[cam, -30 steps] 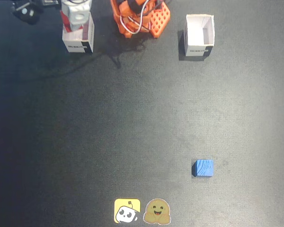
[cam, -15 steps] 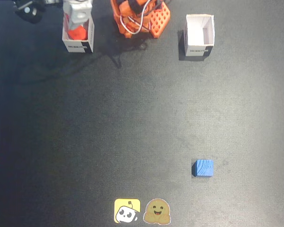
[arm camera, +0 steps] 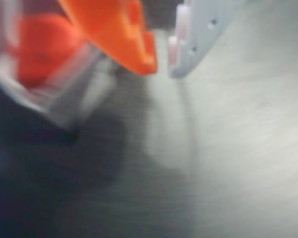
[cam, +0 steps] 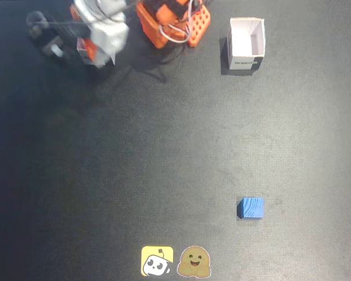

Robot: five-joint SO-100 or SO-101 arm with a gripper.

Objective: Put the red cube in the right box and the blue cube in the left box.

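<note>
Down at five o'clock, small streaky blue cube (cam: 252, 208) on rough dark table (cam: 164, 146), blurry red cube (arm camera: 42, 47) inside white box, gripper (arm camera: 161, 59) jaws narrow, empty, white paper box (cam: 246, 43) at one o'clock.

In the wrist view, a small bright red cube (arm camera: 42, 47) left of the orange and grey fingers (arm camera: 120, 34) is smeared by motion blur inside a white-walled box (arm camera: 77, 96).
</note>
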